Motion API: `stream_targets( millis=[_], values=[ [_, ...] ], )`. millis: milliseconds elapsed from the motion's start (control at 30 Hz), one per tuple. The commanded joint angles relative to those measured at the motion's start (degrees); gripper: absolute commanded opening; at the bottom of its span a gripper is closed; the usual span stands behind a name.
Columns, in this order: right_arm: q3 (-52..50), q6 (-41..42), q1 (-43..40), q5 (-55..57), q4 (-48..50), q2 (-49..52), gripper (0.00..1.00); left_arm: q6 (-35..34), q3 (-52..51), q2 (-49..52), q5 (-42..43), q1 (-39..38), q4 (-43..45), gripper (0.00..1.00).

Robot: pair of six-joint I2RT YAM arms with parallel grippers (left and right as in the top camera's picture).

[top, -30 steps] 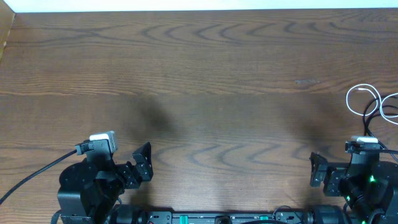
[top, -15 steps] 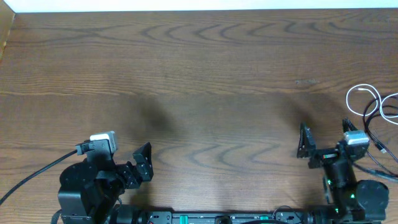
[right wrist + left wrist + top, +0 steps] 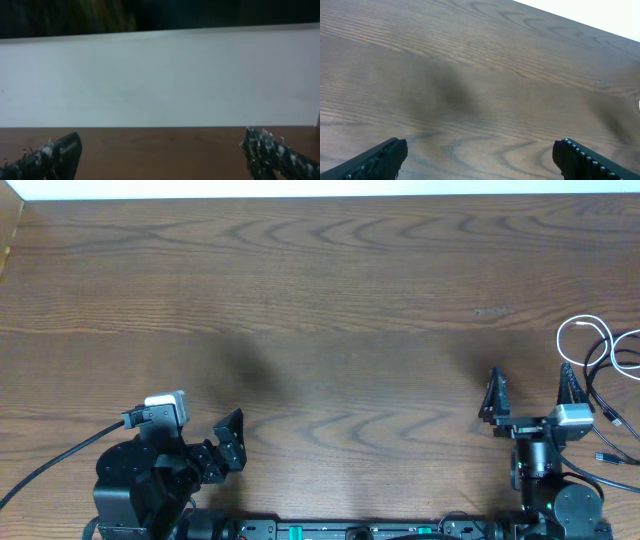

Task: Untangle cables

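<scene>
The cables lie tangled at the table's far right edge in the overhead view: a thin white cord (image 3: 584, 320) in loose loops, with a thin black cord (image 3: 597, 363) crossing through them. My right gripper (image 3: 531, 392) stands open just left of them, touching neither, with nothing between its fingers. In the right wrist view the open right gripper (image 3: 162, 160) faces only bare table and a white wall; the cables are out of that view. My left gripper (image 3: 228, 444) rests open at the near left, far from the cables. In its own view the left gripper (image 3: 480, 165) holds nothing.
A brown wood-grain table (image 3: 320, 300) stretches out ahead of both arms. Thick black robot wires (image 3: 50, 465) trail off from the left arm, and more run beside the right arm base (image 3: 610, 442), close to the cords. The table's right edge is just past the cables.
My right arm has lifted and swung its gripper forward, closer to the cables, jaws still wide. The left arm and the cables have not moved.
</scene>
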Motion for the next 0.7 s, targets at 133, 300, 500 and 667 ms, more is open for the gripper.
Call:
stream_targets(
  millis=[133,300,500,667],
  values=[
    [-4.31,-0.15,0.33,1.84,-0.28,-0.44,0.99,1.33,-0.28,-0.15,0.33,0.09,-0.02,0.98],
    [-4.26,-4.33,0.33,2.05,-4.55,-0.44,0.99,1.33,-0.28,-0.15,0.33,0.09,-0.04,0.98],
    [-4.28,-4.85,0.33,1.55,-14.21,-0.44,0.99,1.33,-0.28,-0.15,0.33,0.09,-0.04,0.98],
    [-4.28,-4.83,0.33,1.55,-14.05,-0.44,0.99,1.33,-0.28,-0.15,0.33,0.09,-0.02,0.98]
  ],
)
